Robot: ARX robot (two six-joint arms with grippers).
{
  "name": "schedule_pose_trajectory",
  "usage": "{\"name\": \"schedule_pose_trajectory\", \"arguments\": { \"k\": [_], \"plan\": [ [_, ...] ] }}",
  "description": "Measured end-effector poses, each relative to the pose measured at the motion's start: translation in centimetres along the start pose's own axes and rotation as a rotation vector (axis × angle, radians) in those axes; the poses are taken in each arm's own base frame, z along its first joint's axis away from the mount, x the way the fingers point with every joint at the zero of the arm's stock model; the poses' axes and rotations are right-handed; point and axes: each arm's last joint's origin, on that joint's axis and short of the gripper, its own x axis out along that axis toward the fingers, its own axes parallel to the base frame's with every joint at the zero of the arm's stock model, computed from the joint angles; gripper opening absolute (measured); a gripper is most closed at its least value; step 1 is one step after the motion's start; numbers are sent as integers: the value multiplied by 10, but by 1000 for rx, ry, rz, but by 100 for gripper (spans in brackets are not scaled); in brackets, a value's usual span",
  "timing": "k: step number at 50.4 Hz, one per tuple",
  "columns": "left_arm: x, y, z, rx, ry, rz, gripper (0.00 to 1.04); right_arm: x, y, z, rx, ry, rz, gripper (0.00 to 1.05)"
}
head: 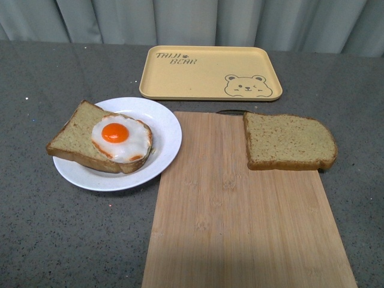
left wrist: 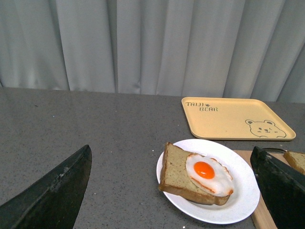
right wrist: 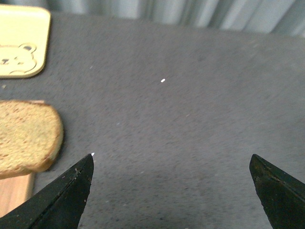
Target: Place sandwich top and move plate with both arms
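Grey desk (head: pixel 48 240), curtained behind: the sandwich top (head: pixel 289 141) lies right of centre on a wooden board (head: pixel 240 228); the plate (head: pixel 169 129), left of centre, carries egg-topped bread (head: pixel 78 141). Both the left end effector (left wrist: pixel 171 149) and the right end effector (right wrist: pixel 171 155) are spread, released.

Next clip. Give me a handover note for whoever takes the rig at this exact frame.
Left gripper: open, empty, facing the plate.
Right gripper: open, empty, above bare table beside the sandwich top.
Sandwich top lies on the cutting board's far right corner; plate, left of the board, holds the egg-topped slice.
Done: nothing yet. Left: top onto the egg-topped slice, then move the plate with both grippers.
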Motion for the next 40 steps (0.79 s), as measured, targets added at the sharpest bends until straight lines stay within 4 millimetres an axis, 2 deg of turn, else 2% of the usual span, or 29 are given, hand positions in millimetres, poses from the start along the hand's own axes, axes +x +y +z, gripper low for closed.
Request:
{"name": "schedule_pose_trajectory", "arguments": {
  "k": [14, 19, 31, 40],
  "plan": [
    [0, 0, 0, 0, 0, 0, 98, 74, 8, 6, 148, 263, 248, 95],
    [0, 0, 0, 0, 0, 0, 98, 94, 13, 5, 196, 326, 310, 95],
    [0, 0, 0, 0, 0, 0, 98, 148, 42, -8, 334, 497, 445, 95],
    [0, 0, 0, 0, 0, 0, 98, 171, 62, -12, 387, 537, 509, 95]
  ]
}}
